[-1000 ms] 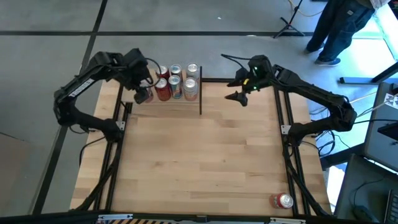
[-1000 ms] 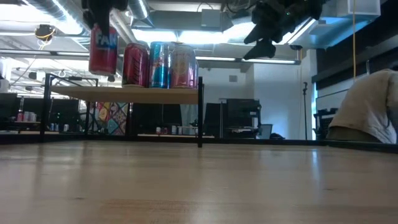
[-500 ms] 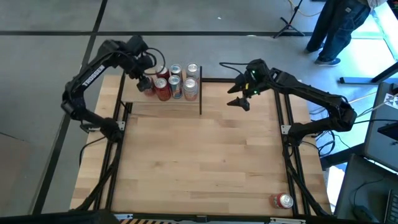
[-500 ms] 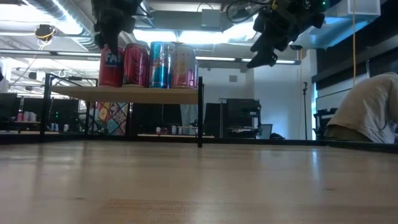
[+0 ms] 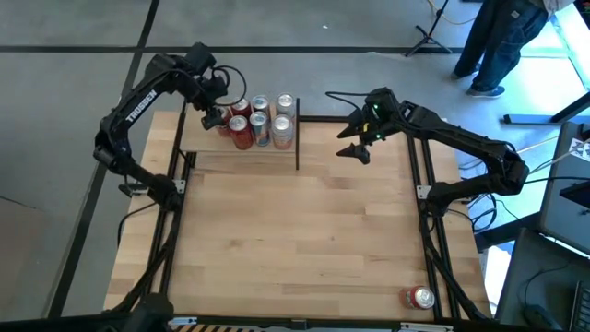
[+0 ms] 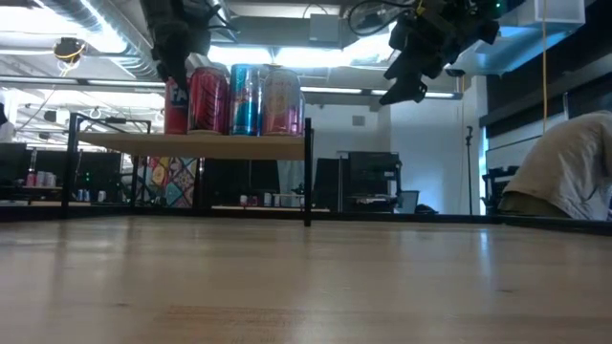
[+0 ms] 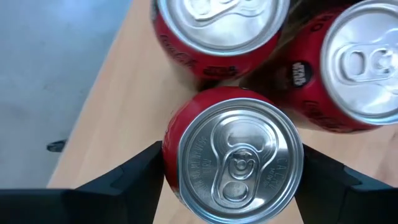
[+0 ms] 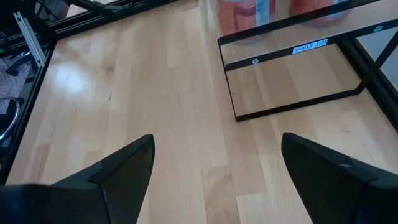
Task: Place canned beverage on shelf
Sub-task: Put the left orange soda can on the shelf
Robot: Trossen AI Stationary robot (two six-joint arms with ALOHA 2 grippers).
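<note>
While the right gripper (image 5: pixel 353 148) hangs spread apart, the left gripper (image 7: pixel 233 186) clamps a red can (image 7: pixel 233 158) on the shelf (image 6: pixel 191 144), Coca-Cola cans (image 7: pixel 214 28) at twelve o'clock.

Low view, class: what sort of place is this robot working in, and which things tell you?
Probably a robotics lab or open workshop. Exposed ceiling ducts and strip lights hang overhead, desks with monitors fill the room behind the wooden table, and a person bends nearby.
</note>
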